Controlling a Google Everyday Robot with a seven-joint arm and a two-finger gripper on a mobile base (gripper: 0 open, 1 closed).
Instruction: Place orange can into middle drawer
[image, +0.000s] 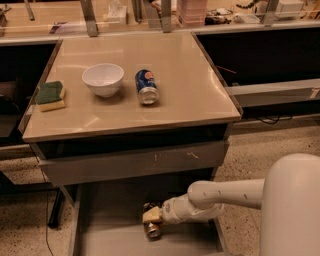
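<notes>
The orange can (152, 229) is low inside the open middle drawer (107, 220), at the tip of my gripper (151, 217). The can is tilted, with its silver top facing the front. My gripper reaches in from the right on the white arm (225, 197) and is shut on the can, just above the drawer's grey floor. The drawer is pulled out below the drawer with the scratched front panel (135, 162). Whether the can touches the floor cannot be told.
On the tabletop (185, 95) lie a blue soda can (146, 86) on its side, a white bowl (103, 78) and a green-yellow sponge (50, 95). Dark shelving stands to the right and left. Speckled floor (255, 150) surrounds the cabinet.
</notes>
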